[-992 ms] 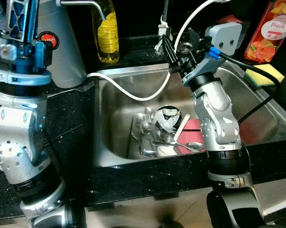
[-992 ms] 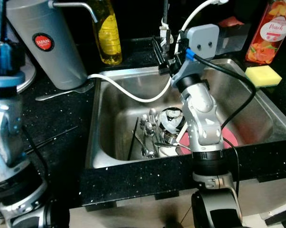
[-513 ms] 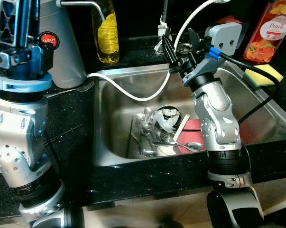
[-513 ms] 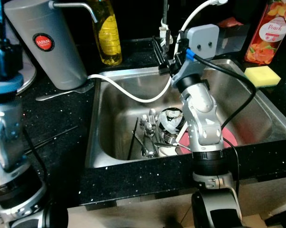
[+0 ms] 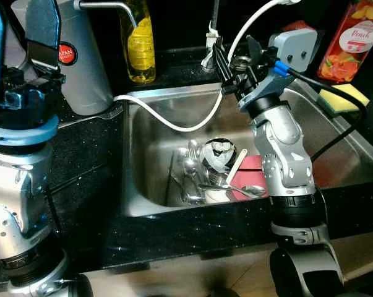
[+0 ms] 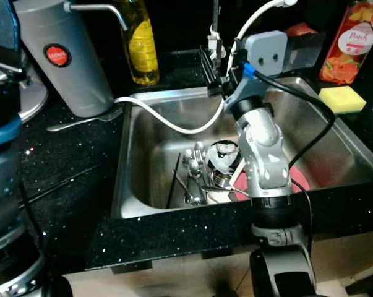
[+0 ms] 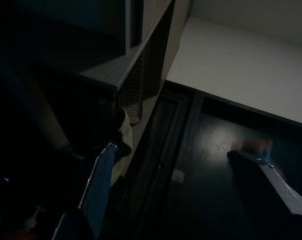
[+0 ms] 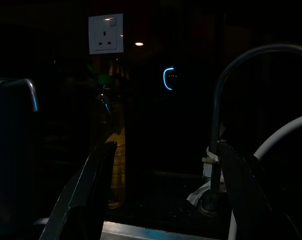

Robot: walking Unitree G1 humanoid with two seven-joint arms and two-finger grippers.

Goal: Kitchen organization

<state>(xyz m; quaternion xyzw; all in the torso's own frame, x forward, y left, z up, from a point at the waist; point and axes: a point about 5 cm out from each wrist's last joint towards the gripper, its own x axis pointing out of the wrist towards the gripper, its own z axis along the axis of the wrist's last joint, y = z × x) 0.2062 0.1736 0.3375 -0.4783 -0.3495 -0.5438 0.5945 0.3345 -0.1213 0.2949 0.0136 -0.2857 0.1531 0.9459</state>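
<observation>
A steel sink (image 5: pixel 149 142) holds a heap of cutlery (image 5: pixel 189 173), a shiny metal bowl (image 5: pixel 218 154), a white spoon (image 5: pixel 237 166) and a pink plate (image 5: pixel 251 182). My right gripper (image 5: pixel 235 59) is raised over the sink's back edge beside the faucet base. It stands open with nothing between its fingers (image 8: pixel 85 195). My left gripper (image 5: pixel 16 31) is held high over the left counter, pointing up at cabinets. Its fingers (image 7: pixel 98 190) are spread apart and empty.
A white hose (image 5: pixel 174 120) droops across the sink. Behind it stand a silver flask (image 6: pixel 62 55) and a yellow soap bottle (image 5: pixel 140 43). A fork (image 6: pixel 81 122) lies on the black counter. A yellow sponge (image 5: pixel 342 98) and a peach carton (image 5: pixel 353 37) sit at the right.
My left arm has turned a little and moved slightly left, bringing its fingers into the top of the eye views. The right arm and the sink's contents have stayed put.
</observation>
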